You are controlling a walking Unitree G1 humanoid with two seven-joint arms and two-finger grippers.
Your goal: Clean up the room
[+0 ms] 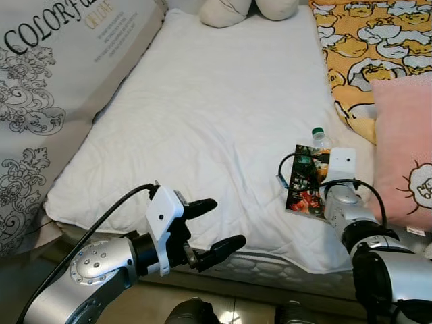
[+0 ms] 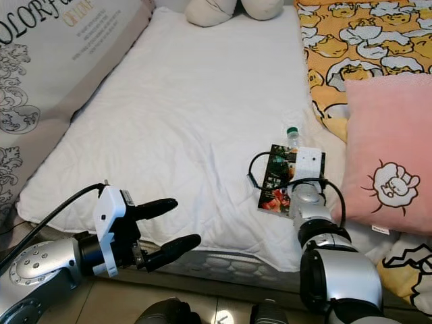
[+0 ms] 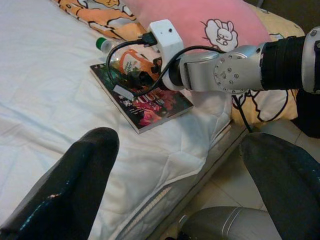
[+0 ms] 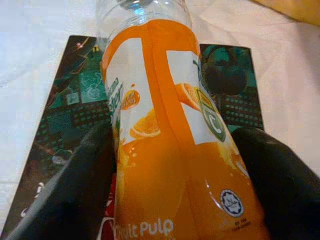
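Right gripper (image 4: 165,165) fingers close on both sides of an orange juice bottle (image 4: 170,150), pressed to its label, so clamped on it. The bottle lies on top of a dark book (image 1: 307,179) on the white mattress (image 1: 202,115); its green cap (image 1: 317,131) points away from the gripper. Right arm stretched forward over the bed edge, wrist low, black cable looping beside it. Pink pillow (image 1: 405,148) just to the gripper's right, yellow duck blanket (image 1: 371,40) beyond it.

Left gripper (image 1: 212,229) wide apart, holding nothing, hovering at the near mattress edge, well left of the book. Left arm bent in from the lower left. Patterned cushion (image 1: 61,74) beyond its left side; possibly a bed bolster, hard to tell.
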